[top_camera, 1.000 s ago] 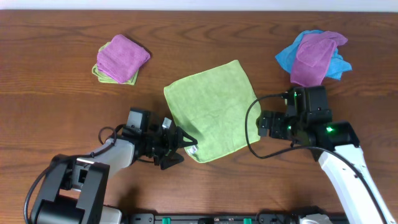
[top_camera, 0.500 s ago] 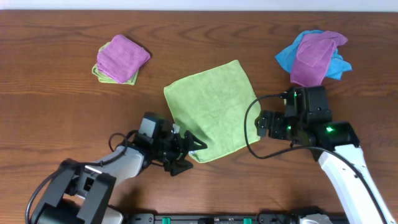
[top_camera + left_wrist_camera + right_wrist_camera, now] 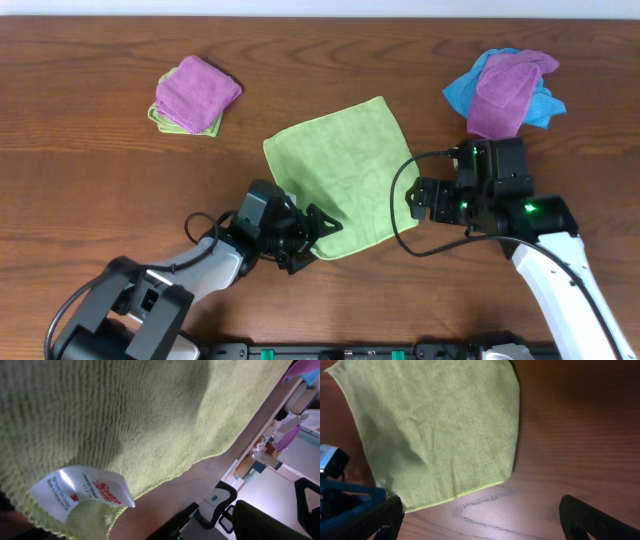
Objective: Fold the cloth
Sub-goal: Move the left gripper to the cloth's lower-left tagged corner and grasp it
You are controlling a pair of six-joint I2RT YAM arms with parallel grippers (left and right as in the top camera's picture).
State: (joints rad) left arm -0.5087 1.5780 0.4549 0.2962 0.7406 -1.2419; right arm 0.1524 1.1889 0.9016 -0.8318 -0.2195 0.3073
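The cloth (image 3: 338, 177) is a lime-green square towel lying flat at the table's middle; it also shows in the right wrist view (image 3: 440, 425). My left gripper (image 3: 316, 240) is open at the cloth's near corner, one finger over the cloth and one beside its edge. The left wrist view is filled by the cloth (image 3: 125, 415) seen very close, with its white tag (image 3: 82, 490); a black finger shows there at the bottom right. My right gripper (image 3: 414, 200) is open and empty beside the cloth's right edge, over bare wood (image 3: 480, 520).
A folded purple cloth (image 3: 196, 90) lies on a green one at the back left. A purple cloth (image 3: 508, 92) lies on a bright blue cloth (image 3: 462, 92) at the back right. A black cable (image 3: 400, 215) loops beside the cloth's right corner.
My left gripper has slid right along the table and reached over the cloth's near corner, covering the tag in the overhead view. The right arm has barely moved.
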